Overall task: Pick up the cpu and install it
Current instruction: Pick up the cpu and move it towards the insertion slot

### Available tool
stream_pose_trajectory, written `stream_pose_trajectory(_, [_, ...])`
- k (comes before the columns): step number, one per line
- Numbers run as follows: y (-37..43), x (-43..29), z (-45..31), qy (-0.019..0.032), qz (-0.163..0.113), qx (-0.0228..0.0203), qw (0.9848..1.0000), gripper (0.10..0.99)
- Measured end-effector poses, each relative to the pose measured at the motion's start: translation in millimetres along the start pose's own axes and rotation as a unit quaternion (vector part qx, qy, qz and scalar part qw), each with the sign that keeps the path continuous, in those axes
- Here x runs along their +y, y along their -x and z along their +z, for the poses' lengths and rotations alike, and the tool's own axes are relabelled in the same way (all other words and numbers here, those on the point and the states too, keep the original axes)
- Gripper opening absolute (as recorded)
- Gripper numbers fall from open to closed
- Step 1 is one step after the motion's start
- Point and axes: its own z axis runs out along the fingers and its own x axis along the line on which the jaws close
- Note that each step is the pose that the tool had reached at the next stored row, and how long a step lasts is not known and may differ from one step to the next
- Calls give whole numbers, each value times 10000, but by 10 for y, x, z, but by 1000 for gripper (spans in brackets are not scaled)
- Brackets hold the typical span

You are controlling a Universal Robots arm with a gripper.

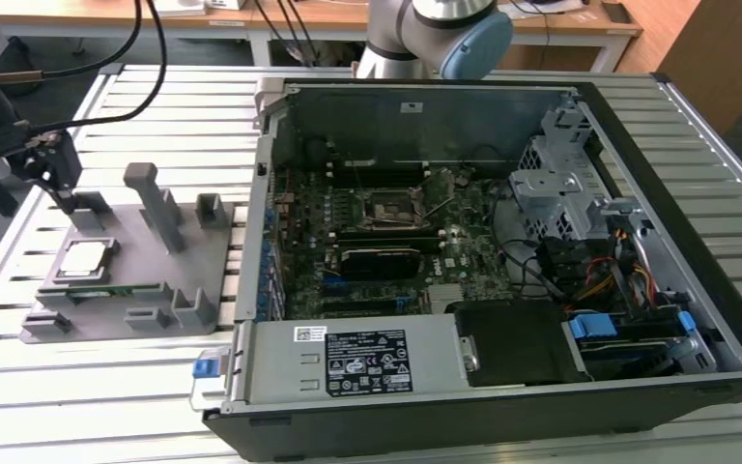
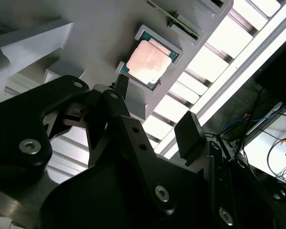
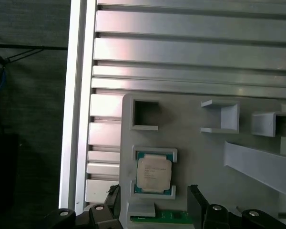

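Note:
The cpu (image 1: 84, 259) is a small square chip with a silver top, lying flat in a recess of the grey holder plate (image 1: 152, 280) at the exterior view's left. Both wrist views look down on the cpu (image 2: 149, 61) (image 3: 154, 173) in its pocket. My gripper (image 1: 62, 179) hangs above the holder's far end, a short way from the chip. Its black fingers (image 2: 188, 133) stand apart in both wrist views, so the gripper (image 2: 155, 112) (image 3: 154, 202) is open with nothing held. The black cpu socket (image 1: 388, 206) sits on the motherboard inside the open computer case (image 1: 680, 319).
A green memory stick (image 3: 162, 217) lies in the holder beside the cpu. Grey posts (image 1: 155, 198) rise from the holder plate. The slatted metal table (image 1: 74, 377) ends at a rail (image 3: 76, 95). Black cables (image 1: 139, 87) trail to my tool.

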Motion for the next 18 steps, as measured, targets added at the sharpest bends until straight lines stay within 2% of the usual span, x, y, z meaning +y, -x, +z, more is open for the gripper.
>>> stream_pose_trajectory(18, [0,-3,129,-4,0,1,10000,663])
